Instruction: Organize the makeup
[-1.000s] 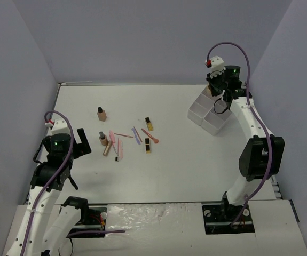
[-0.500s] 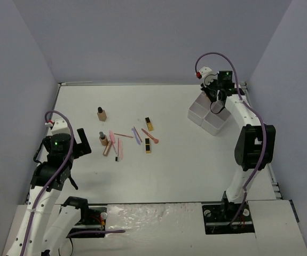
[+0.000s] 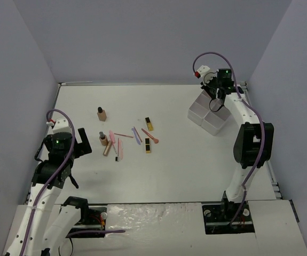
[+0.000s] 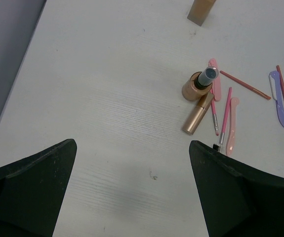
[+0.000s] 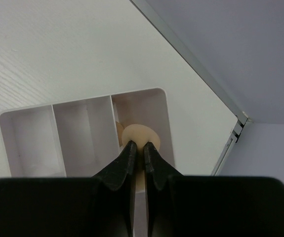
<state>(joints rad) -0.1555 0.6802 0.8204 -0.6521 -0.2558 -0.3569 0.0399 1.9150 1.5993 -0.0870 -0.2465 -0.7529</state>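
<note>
My right pincer is clenched, its two fingers pressed almost together with a beige sponge pinched between them. Its tips hold the sponge over the end compartment of the white tray, the one nearest the table's far right corner. The sponge turns a round face up at the wrist camera.

My left pincer is released, jaws spread wide over bare table, well apart from the tray and holding nothing. Ahead of it one tan bottle stands upright with its dark cap pointing up. A gold tube lies flat just beside it, its long axis slanting towards the bottle. A second bottle stands farther off.

A thin pink pencil lies nearly parallel to the tube. A reddish pencil runs crosswise to both, and a purple stick points away from me. From above, two lipsticks lie right of the pencils, long axes running near to far.
</note>
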